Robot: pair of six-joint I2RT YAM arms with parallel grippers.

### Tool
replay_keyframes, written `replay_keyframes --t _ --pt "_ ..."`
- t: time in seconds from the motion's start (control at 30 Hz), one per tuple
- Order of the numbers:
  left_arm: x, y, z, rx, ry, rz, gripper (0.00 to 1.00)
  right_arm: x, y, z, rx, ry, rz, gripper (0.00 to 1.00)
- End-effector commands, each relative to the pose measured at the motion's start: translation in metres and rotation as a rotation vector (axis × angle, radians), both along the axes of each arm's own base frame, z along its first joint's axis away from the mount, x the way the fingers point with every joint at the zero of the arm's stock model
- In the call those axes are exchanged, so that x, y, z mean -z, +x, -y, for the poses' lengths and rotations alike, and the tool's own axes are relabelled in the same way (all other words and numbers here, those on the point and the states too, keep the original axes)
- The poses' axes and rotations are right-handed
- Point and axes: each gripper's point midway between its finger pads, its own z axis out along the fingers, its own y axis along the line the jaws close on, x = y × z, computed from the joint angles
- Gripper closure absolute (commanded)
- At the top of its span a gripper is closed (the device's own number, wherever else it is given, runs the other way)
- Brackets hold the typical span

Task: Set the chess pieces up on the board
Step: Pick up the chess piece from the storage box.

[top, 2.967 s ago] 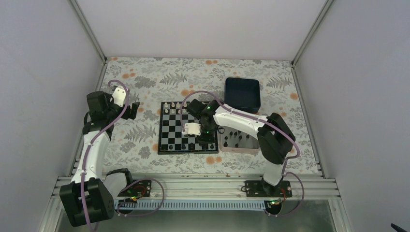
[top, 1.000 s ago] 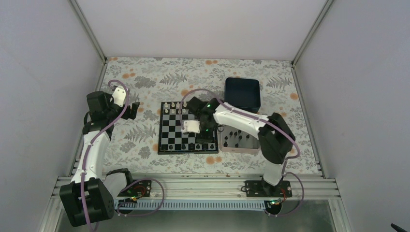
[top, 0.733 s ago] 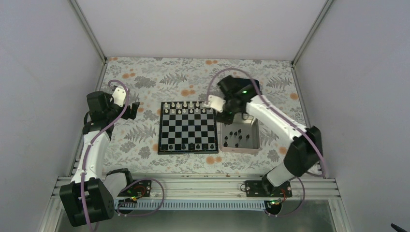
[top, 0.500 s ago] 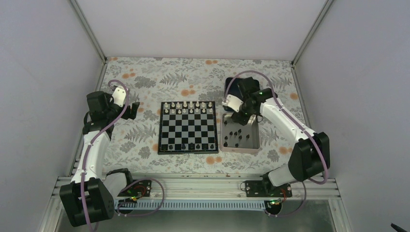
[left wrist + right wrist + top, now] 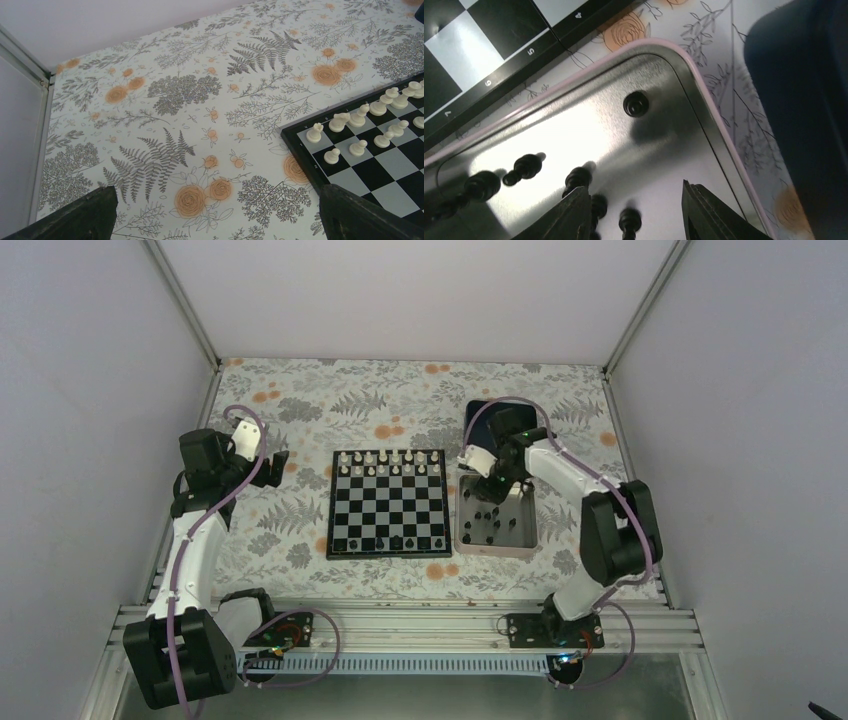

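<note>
Right gripper (image 5: 634, 192): the jaws stand partly open with nothing clamped between them.
Right gripper, place: it hangs over the far end of the silver tray (image 5: 711, 112), fingers pointing down into it.
Right gripper, contact: the fingers (image 5: 571, 212) touch no piece that can be seen. Two black figures show low in the gap between them. Whether these sit under the tips or just beside them cannot be told.
Left gripper (image 5: 215, 225): the jaws are spread wide and hold nothing. It is held above the floral table cover (image 5: 165, 100), left of the board's far-left corner and well apart from the right arm.
Black chess pieces (image 5: 492, 521): most are in the silver tray, in a loose group around its middle. One sits alone near the tray's far-left corner, and the others stand upright.
Black chess pieces on the board: a few stand along the near row.
Board (image 5: 389, 504): it lies flat in the middle of the table, just left of the silver tray, with a narrow strip of cover between them.
White pieces (image 5: 389, 462): they stand in the board's two far rows.
Dark blue tray (image 5: 809, 125): it sits just beyond the far end of the silver tray, partly under the right arm.
</note>
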Motion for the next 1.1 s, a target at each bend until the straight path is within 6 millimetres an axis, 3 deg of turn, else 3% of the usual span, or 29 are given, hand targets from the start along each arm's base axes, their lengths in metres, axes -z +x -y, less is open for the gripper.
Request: replay_keyframes --t 0.0,0.33,0.73,1.07 --pt "-0.004 0.002 -0.003 -0.013 0.003 0.026 0.00 0.001 0.013 -0.017 -0.022 0.074 0.001 0.52" --pt "-0.002 0.003 -0.003 -0.012 0.004 0.024 0.00 0.013 0.023 -0.035 -0.065 0.089 -0.020 0.51" --pt "-0.002 0.003 -0.004 -0.012 0.005 0.022 0.00 0.035 0.017 -0.044 -0.098 0.069 -0.055 0.54" --pt "-0.002 0.003 -0.003 -0.008 0.004 0.022 0.00 0.048 0.011 -0.045 -0.107 0.054 -0.081 0.65"
